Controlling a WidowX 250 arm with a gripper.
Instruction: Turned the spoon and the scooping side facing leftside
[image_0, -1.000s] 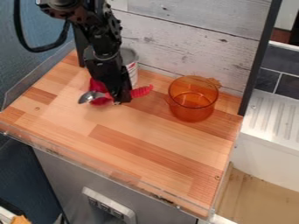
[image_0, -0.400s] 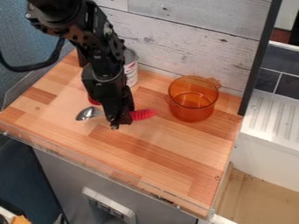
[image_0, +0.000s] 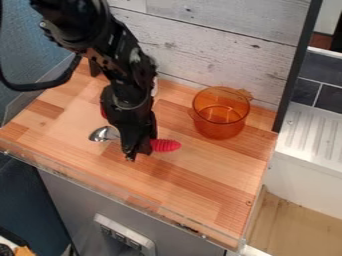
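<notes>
The bench (image_0: 190, 172) is a wooden top of joined pale and reddish-brown strips, with a clear strip along its near edge and an upright clear panel at its left. Toward the far right stands a see-through orange pot (image_0: 221, 114), open at the top, and a mostly hidden can (image_0: 155, 86) is at the far side, left of the pot, with a sliver of something red (image_0: 103, 111) farther left. A spoon (image_0: 103, 133) is left of the middle, its ribbed red handle to the right; whether it touches the wood cannot be told.

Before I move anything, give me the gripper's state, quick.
Gripper: can't tell if open or closed, or whether it grips; it's across the middle of the spoon, red handle sticking out.
</notes>
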